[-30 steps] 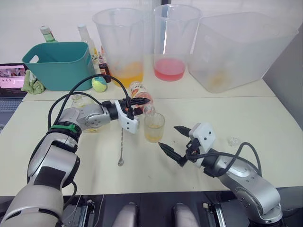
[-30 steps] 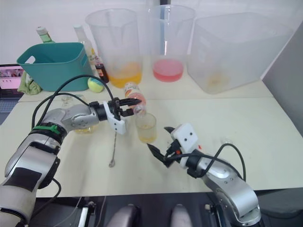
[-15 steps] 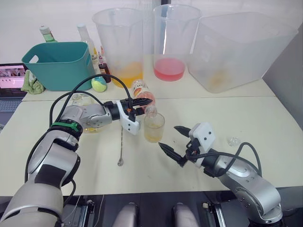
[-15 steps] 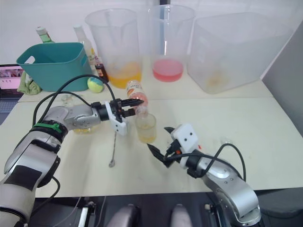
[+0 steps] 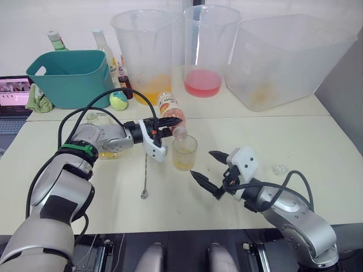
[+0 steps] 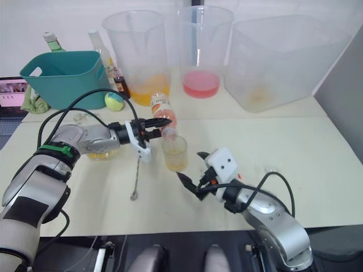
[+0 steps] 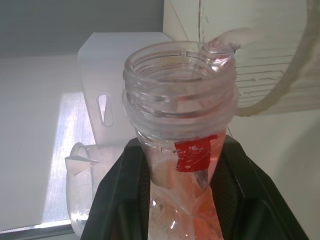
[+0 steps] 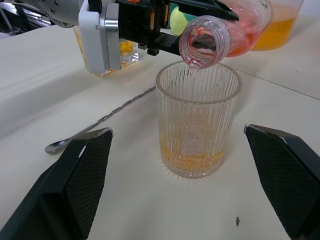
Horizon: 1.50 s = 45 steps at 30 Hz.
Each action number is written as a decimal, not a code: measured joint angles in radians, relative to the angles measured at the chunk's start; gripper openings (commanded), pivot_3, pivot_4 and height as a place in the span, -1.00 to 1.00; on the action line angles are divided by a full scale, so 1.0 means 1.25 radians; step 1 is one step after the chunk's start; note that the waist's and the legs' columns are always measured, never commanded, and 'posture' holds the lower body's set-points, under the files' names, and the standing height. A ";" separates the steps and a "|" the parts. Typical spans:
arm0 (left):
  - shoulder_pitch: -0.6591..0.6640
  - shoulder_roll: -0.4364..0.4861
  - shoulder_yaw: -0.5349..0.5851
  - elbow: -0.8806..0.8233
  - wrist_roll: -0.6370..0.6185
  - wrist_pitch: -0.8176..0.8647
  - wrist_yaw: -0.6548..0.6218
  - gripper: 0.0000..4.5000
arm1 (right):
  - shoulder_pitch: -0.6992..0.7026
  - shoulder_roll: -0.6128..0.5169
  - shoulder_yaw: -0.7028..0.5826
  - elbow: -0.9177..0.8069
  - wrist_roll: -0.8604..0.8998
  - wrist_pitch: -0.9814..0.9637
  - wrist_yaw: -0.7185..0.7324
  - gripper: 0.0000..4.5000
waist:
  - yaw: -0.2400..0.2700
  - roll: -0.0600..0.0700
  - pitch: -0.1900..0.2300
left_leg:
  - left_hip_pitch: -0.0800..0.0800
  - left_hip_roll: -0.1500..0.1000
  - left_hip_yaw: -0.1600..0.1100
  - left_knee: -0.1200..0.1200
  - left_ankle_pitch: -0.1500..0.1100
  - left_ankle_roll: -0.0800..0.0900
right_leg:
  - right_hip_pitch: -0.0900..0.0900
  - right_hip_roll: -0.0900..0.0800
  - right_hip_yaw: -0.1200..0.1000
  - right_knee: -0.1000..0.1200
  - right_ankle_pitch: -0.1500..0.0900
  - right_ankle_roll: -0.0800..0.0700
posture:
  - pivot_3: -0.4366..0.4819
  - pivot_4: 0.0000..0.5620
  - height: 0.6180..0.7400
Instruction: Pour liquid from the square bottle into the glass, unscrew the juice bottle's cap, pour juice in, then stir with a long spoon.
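Note:
My left gripper point(image 5: 169, 126) is shut on the juice bottle point(image 5: 166, 105), a slim clear bottle with pink-red liquid. The bottle is uncapped and tipped, its open mouth point(image 8: 202, 45) just over the rim of the glass point(image 5: 185, 153). The ribbed glass point(image 8: 197, 125) holds a little yellow-orange liquid at its bottom. The square bottle point(image 5: 108, 152) stands behind my left forearm. The long spoon point(image 5: 145, 173) lies on the table to the left of the glass. My right gripper point(image 5: 202, 164) is open, held above the table just right of the glass. The juice bottle's cap is out of view.
Two big clear pitchers point(image 5: 144, 51) point(image 5: 207, 48) and a large clear tub point(image 5: 283, 56) line the back. A teal basket point(image 5: 71, 76), a yellow-green ball point(image 5: 118, 101) and a laptop point(image 5: 14, 93) sit back left. A small clear object point(image 5: 279, 169) lies at right.
My left gripper has tipped the juice bottle slightly steeper over the glass. The right arm has stayed where it was.

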State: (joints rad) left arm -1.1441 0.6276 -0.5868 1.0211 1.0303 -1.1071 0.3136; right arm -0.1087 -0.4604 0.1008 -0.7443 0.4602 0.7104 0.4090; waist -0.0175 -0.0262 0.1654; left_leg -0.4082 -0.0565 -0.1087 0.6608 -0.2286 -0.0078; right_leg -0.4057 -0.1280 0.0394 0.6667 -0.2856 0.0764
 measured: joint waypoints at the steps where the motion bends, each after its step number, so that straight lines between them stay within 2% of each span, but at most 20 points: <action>1: -0.002 0.000 -0.002 0.000 0.003 0.000 0.003 -0.45 | 0.000 0.000 0.000 0.000 0.000 0.000 0.000 0.98 | 0.000 0.000 0.000 | 0.000 0.000 0.000 0.000 0.000 0.000 | 0.000 0.000 0.000 0.000 0.000 0.000 | -0.05 -0.47 0.83; 15: -0.017 0.001 -0.021 0.007 0.018 0.002 0.026 -0.45 | 0.000 0.000 0.000 0.000 0.000 0.000 0.000 0.98 | 0.000 0.000 0.000 | 0.000 0.000 0.000 0.000 0.000 0.000 | 0.000 0.000 0.000 0.000 0.000 0.000 | -0.05 -0.47 0.83; 26: -0.011 -0.025 0.013 0.045 -0.141 -0.021 -0.130 -0.45 | 0.000 0.000 0.000 0.000 0.000 0.000 0.000 0.98 | -0.001 0.000 0.000 | 0.000 0.000 0.000 0.000 0.000 0.000 | 0.000 0.000 0.000 0.001 0.000 0.000 | -0.05 -0.47 0.83; 36: 0.034 -0.042 0.108 0.061 -0.375 0.002 -0.362 -0.45 | -0.009 0.000 -0.002 0.006 0.000 0.000 0.003 0.98 | -0.007 0.000 0.000 | 0.000 0.000 0.000 0.000 0.000 0.000 | 0.000 0.000 0.000 0.006 0.000 0.000 | -0.05 -0.47 0.83; 41: 0.045 -0.037 0.194 -0.003 -0.580 0.084 -0.553 -0.45 | -0.044 -0.006 -0.010 0.029 0.007 0.000 0.026 0.98 | -0.012 0.000 0.000 | 0.000 0.000 -0.001 0.001 0.000 0.000 | 0.000 0.000 0.000 0.006 0.000 0.000 | -0.05 -0.47 0.83; 45: 0.088 -0.020 0.273 -0.157 -0.785 0.245 -0.740 -0.45 | -0.100 -0.019 -0.040 0.065 0.037 0.000 0.064 0.98 | -0.024 0.000 0.000 | 0.000 0.000 -0.001 0.001 0.000 0.000 | 0.000 0.000 0.000 0.007 0.000 0.000 | -0.05 -0.47 0.83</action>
State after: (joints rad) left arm -1.0346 0.6021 -0.2459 0.8247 0.0495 -0.8014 -0.6114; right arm -0.2337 -0.4843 0.0506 -0.6625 0.5062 0.7105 0.4886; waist -0.0470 -0.0261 0.1653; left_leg -0.4081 -0.0560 -0.1104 0.6616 -0.2286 -0.0078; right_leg -0.4061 -0.1282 0.0391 0.6749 -0.2856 0.0764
